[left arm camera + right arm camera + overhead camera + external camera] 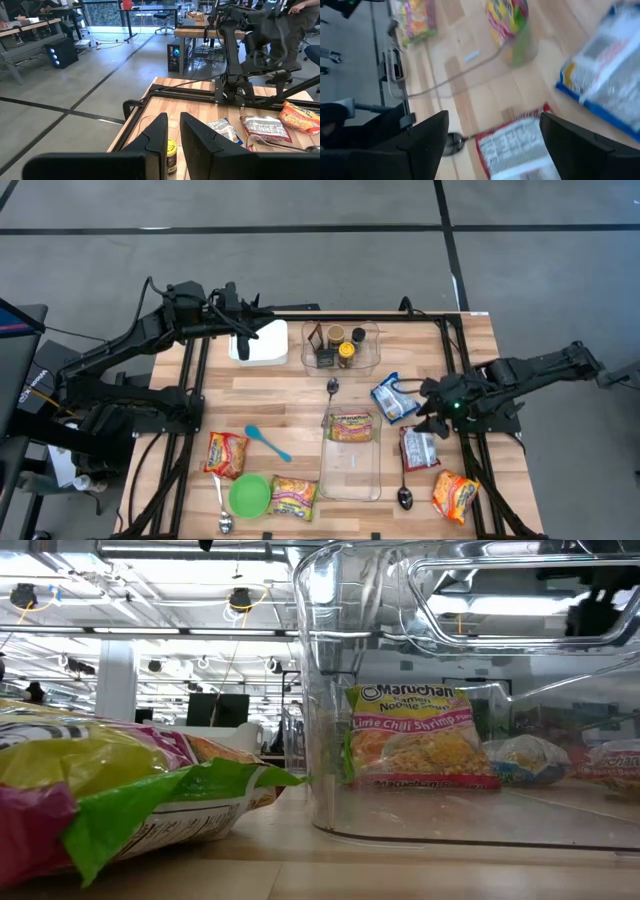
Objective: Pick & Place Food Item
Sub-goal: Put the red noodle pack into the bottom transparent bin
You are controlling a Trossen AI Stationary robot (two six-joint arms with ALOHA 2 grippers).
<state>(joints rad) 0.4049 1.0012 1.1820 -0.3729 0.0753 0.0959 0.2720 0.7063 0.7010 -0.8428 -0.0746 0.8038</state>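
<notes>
Altogether six food packets (419,448), four spoons (404,494).

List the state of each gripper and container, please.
Right gripper: open, above the red-edged packet.
Left gripper: nearly shut, holding nothing.
Clear bin: upright, one noodle packet inside.
Small clear tray: holds jars.
Green bowl: upright.

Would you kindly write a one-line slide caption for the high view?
Right gripper open beside a red-and-white food packet; left gripper waits over a white box.
</notes>
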